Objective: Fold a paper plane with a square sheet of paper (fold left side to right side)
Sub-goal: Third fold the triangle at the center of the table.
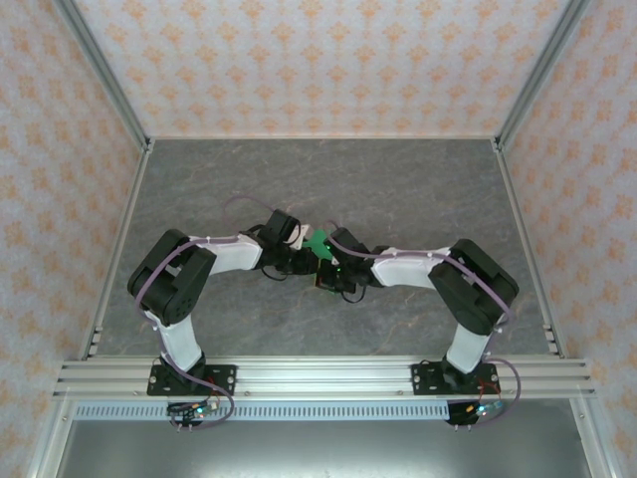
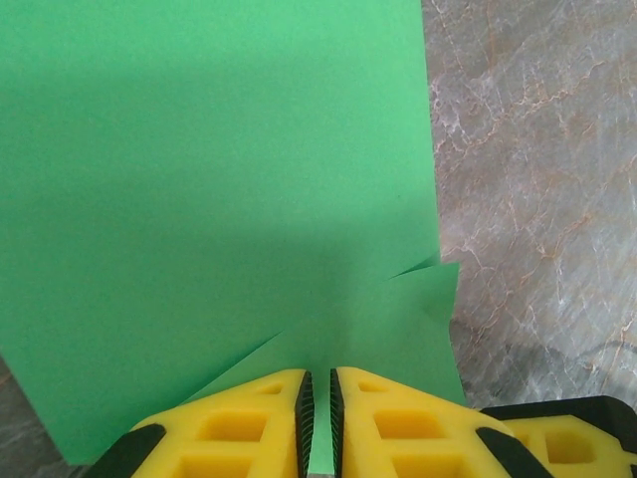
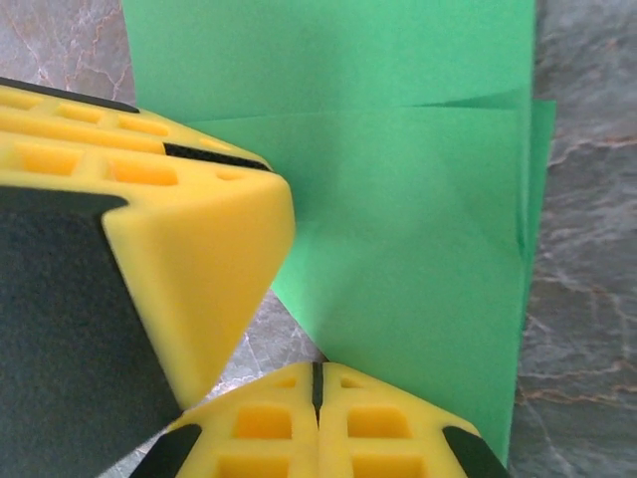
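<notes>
Seemingly midway: the paper (image 2: 219, 179) already carries folded flaps, no dart yet; left end effector (image 2: 318, 403) slightly open over it, right end effector (image 3: 317, 383) closed beside it

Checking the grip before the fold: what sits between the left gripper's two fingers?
Nothing: the left wrist view shows the green paper lying beneath the narrow gap at the left gripper's tips.
</notes>
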`<state>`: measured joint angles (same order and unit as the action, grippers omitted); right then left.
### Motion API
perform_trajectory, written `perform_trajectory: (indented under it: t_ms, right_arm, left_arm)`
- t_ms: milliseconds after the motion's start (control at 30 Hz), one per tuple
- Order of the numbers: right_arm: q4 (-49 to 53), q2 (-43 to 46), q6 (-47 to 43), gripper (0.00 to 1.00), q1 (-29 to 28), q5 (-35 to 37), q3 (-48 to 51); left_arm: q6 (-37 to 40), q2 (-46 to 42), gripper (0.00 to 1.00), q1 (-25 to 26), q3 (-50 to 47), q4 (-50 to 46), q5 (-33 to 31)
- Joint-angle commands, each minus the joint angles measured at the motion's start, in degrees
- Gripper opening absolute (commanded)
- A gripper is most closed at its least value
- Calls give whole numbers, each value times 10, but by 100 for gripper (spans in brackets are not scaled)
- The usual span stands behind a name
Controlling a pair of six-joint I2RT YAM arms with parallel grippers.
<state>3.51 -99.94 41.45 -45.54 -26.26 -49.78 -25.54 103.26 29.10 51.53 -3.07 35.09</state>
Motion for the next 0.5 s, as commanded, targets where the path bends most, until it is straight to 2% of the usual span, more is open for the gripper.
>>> perform_trajectory:
  t_ms: [0, 233, 467]
  right_arm:
    - [51, 30, 12, 0, 5, 52, 46]
    - [65, 82, 17, 0, 27, 47, 125]
    - [103, 102, -8, 0, 35, 43, 142]
  left_arm:
    - [6, 10, 18, -3, -16, -18, -38]
    - [6, 17, 18, -3, -14, -15, -41]
    - [5, 10, 18, -3, -11, -18, -39]
